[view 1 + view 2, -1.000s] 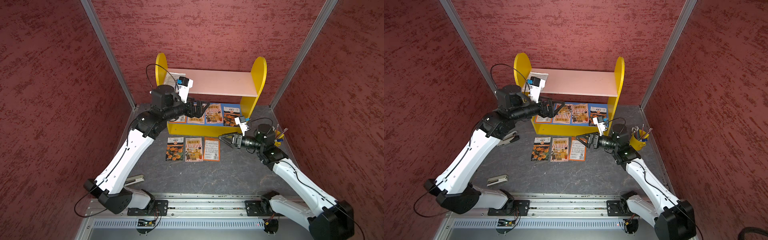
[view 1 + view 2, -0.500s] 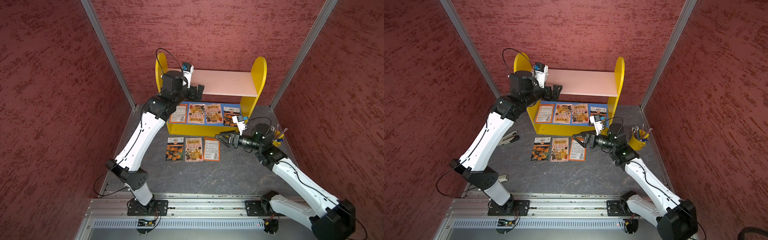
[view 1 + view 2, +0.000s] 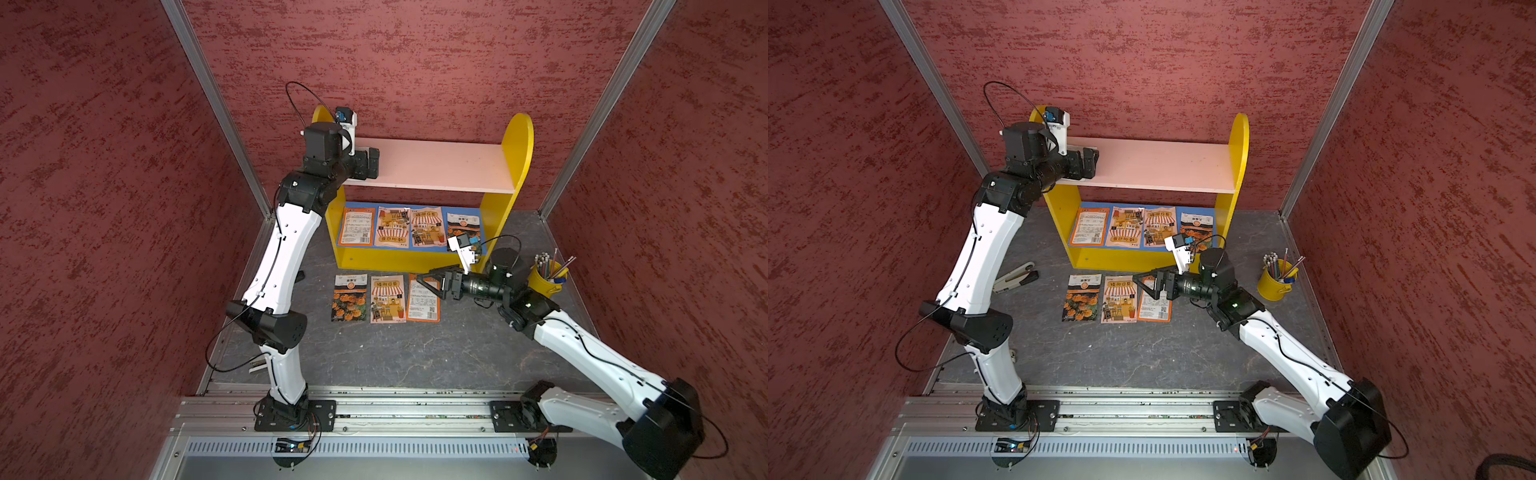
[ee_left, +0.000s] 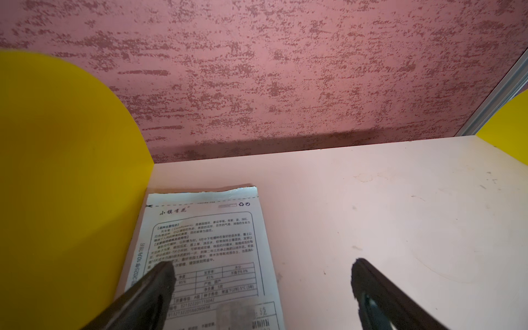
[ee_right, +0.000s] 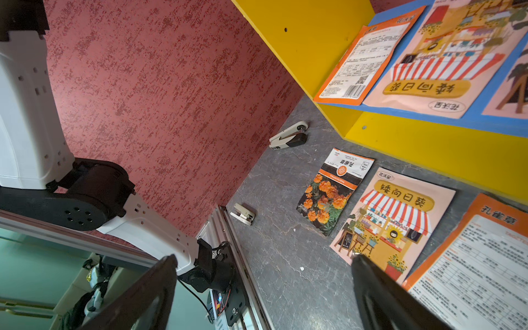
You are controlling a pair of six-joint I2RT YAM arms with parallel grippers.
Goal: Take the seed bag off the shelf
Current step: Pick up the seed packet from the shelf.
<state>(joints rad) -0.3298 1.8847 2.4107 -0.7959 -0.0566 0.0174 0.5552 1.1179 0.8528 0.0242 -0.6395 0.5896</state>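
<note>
The shelf (image 3: pixel 436 166) (image 3: pixel 1163 166) stands against the back wall in both top views. A white seed bag (image 4: pixel 205 243) with printed text lies flat on its pink upper board (image 4: pixel 371 200), against the left yellow side panel (image 4: pixel 57 171). My left gripper (image 3: pixel 372 163) (image 3: pixel 1092 162) (image 4: pixel 263 268) hovers open over that end of the board. One finger (image 4: pixel 160 277) is above the bag and the other is above bare board. Several more seed bags (image 3: pixel 409 226) lie on the blue lower board. My right gripper (image 3: pixel 432 282) (image 3: pixel 1148 284) (image 5: pixel 263 263) is open and empty, high over the floor.
Three seed bags (image 3: pixel 386 297) lie in a row on the grey floor before the shelf; the right gripper is over the orange-bordered one (image 5: pixel 471 271). A yellow cup of pencils (image 3: pixel 1277 282) stands at the right wall. A stapler (image 3: pixel 1017 277) and a small punch (image 5: pixel 243 214) lie left.
The left arm has moved to the left end of the upper board. The right gripper has edged left over the floor bags. Both stay open.
</note>
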